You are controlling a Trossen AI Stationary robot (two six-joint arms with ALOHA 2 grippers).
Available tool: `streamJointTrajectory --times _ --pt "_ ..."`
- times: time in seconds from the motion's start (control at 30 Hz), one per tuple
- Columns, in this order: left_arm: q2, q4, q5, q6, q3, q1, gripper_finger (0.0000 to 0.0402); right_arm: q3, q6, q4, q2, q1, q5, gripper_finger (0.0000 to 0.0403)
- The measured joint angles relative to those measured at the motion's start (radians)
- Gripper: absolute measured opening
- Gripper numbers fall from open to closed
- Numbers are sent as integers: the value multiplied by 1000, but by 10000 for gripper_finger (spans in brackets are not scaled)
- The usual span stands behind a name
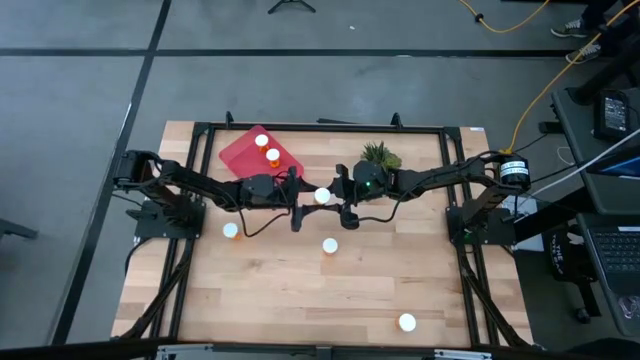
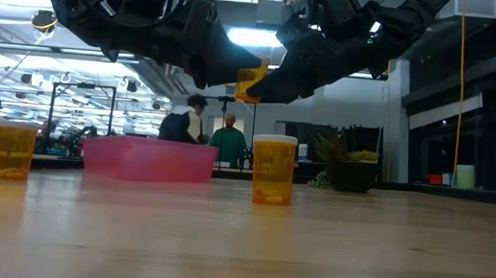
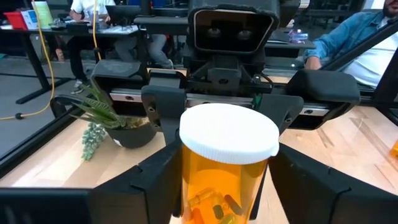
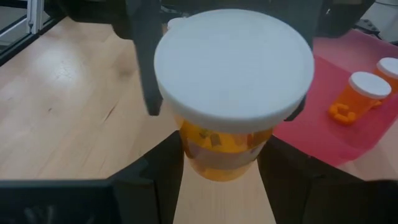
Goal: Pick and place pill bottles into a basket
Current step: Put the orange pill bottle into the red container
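Over the middle of the table [image 1: 300, 300], one bottle [image 1: 322, 196] hangs up in the air between the two grippers. The right gripper [image 1: 336, 196] comes in from the plant's side and is clamped on the orange part of the bottle, near the bottom. The left gripper [image 1: 309, 198] comes in from the basket's side and sits around the same bottle. I cannot tell if it is squeezing the bottle or only near it.

The bottle stands upright, with its cap on top and some small things inside it. It is not touching the table.

The red basket [image 1: 236, 160] lies near the back of the table, by the left arm. Two bottles [image 1: 261, 141] are already in it, close together.

Three bottles [image 1: 329, 245] are out on the wood. One is just in front of the grippers, one is in front of the left arm, and one is far off near the front edge on the right.

The plant [image 1: 380, 155] sits at the back, just behind the right gripper.
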Motion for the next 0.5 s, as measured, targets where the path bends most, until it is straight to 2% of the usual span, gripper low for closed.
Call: streamJointTrajectory --times 0.23,0.5 --pt "0 0 0 7 0 0 194 0 2 0 0 0 -1 184" --pt "0 0 -1 14 0 0 192 0 -3 1 0 0 0 184"
